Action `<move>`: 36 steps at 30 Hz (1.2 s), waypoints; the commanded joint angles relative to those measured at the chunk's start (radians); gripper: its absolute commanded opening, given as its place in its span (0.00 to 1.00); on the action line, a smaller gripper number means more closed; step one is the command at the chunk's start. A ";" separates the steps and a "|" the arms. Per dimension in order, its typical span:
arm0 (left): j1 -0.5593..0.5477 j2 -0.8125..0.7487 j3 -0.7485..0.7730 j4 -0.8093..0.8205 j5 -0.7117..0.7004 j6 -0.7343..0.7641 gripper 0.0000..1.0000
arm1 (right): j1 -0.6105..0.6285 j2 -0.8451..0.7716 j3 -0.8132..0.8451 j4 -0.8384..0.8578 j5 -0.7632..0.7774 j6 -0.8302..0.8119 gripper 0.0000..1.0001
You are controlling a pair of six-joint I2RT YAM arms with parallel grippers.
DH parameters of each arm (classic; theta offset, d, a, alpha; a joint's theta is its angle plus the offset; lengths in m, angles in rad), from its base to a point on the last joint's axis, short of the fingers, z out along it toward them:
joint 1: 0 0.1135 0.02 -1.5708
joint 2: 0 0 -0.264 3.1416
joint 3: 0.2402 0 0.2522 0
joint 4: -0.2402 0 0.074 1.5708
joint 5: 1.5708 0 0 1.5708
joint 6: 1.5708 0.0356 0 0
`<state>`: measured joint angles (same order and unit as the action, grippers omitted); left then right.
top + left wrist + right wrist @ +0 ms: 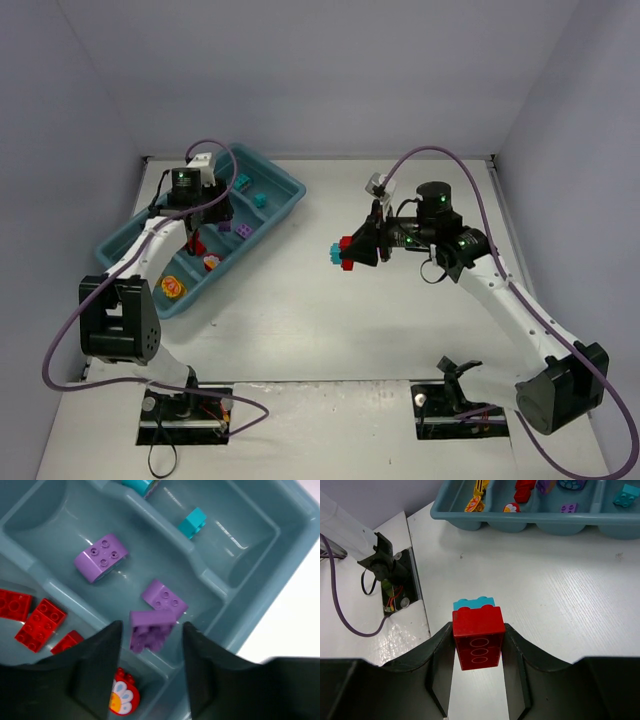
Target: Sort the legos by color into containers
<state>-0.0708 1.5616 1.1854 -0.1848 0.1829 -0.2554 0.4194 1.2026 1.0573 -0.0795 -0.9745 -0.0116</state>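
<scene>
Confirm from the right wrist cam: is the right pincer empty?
No, the right pincer is closed on a red brick, with a teal brick showing at that brick's far end.

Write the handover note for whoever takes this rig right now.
Left gripper: open over the tray, purple compartment; three purple bricks lie there.
Right gripper: shut on a red brick with a teal brick at its far end, above the table.
Done: bricks in the tray look sorted by colour.
Left: split that pair, drop each in its compartment. No other loose bricks visible.
</scene>
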 commanded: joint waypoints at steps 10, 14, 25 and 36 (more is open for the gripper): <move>-0.001 -0.182 0.042 0.045 0.419 0.024 0.54 | 0.001 -0.005 0.032 0.049 -0.038 0.012 0.00; -0.088 -0.328 -0.013 0.099 0.630 0.016 0.57 | -0.001 0.018 0.044 0.049 -0.067 0.010 0.00; -0.397 -0.453 -0.072 0.113 0.757 0.028 0.63 | 0.005 0.057 0.108 0.052 -0.187 0.009 0.00; -0.472 -0.437 -0.075 0.154 0.736 0.011 0.63 | 0.056 0.069 0.144 0.053 -0.222 0.012 0.00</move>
<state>-0.5259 1.1316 1.0805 -0.1223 0.9005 -0.2424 0.4564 1.2694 1.1503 -0.0788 -1.1461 -0.0036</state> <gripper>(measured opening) 0.633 0.347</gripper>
